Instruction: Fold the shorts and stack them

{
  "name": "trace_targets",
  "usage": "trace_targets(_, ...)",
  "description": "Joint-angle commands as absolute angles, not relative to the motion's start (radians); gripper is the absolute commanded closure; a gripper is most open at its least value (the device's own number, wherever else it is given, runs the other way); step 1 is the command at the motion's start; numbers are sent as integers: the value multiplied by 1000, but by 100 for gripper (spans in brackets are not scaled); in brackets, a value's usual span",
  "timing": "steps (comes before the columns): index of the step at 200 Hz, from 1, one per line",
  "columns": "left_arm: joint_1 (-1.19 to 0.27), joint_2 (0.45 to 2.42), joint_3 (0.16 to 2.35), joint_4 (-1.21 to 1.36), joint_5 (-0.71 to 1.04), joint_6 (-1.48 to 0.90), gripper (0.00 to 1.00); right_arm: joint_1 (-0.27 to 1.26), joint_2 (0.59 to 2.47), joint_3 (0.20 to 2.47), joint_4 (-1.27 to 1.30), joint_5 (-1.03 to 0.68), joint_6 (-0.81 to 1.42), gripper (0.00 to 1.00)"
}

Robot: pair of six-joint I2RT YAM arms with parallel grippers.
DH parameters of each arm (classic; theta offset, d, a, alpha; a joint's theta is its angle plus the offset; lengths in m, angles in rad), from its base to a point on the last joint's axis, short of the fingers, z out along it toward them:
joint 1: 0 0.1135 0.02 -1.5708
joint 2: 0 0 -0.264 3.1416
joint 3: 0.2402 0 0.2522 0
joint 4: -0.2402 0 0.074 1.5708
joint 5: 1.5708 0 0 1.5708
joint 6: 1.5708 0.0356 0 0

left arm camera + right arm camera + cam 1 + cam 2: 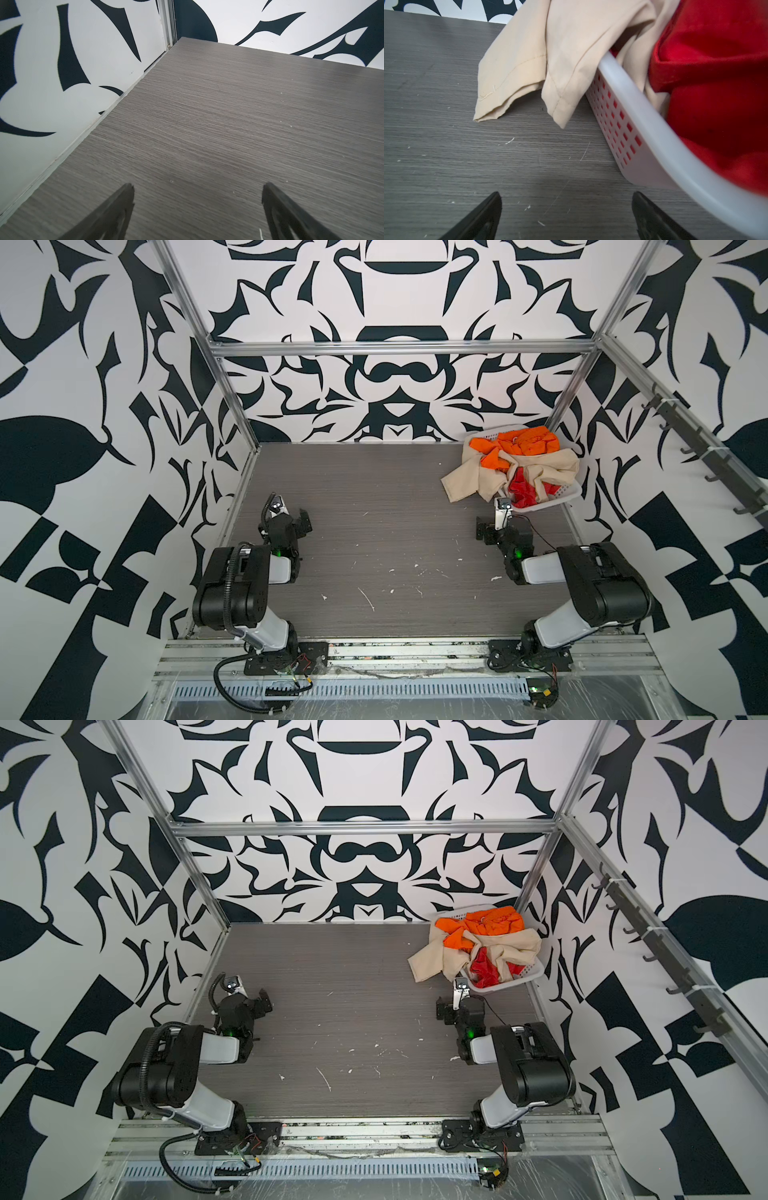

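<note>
Black-and-white swirly walls [395,381] stand around a grey wood-grain table [374,539].

In both top views, a white plastic basket with little holes [559,499] sits at the far right corner of the table. Three soft pairs of shorts are piled in it. The bright orange shorts [525,441] are at the back and the red shorts [524,491] are at the front. The beige shorts [465,483] lie across the middle, with two leg ends spilling over the basket's side onto the table. The right gripper [492,526] is just in front of the basket's near corner and touches no cloth. The left gripper [297,520] is on the left side, well apart from the shorts.

In the left wrist view, the left gripper's two black fingers [116,209] are spread wide. Only bare table lies between them. The picture edge cuts them off.

In the right wrist view, the right gripper's fingers [483,216] are spread wide too and hold nothing. Two beige leg ends reach down to the table ahead of them, not touching. The basket wall is near one finger, and red cloth shows through its holes. Only beige and red cloth show here. The basket's rim looks blurry up close.
</note>
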State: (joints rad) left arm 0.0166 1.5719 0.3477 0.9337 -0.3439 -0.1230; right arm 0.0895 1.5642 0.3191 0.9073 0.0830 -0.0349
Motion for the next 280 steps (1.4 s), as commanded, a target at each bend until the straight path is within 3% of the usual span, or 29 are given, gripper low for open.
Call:
trace_targets(1,15,1558,363,942,-354,-121,1,92,1555,341,939,84,-39,0)
trace_targets(70,11,1538,358,957,-340,-106,1,93,1555,341,940,84,-40,0)
trace_targets(119,-9,1236,519,492,-267,-150,6,93,1550,350,930,99,-34,0)
trace_targets(157,-31,1191,676,314,-29,-332,11,93,1306,535,405,39,-10,0)
trace_targets(197,-140,1322,829,180,9,-385,12,93,1152,846,-162,-11,166,0)
trace_targets(253,-223,1508,995,121,61,-420,14,82,1229,1212,-442,10,281,0)
trace_targets(280,-227,1548,1030,107,82,-433,14,-5,1336,1324,-527,-16,333,0)
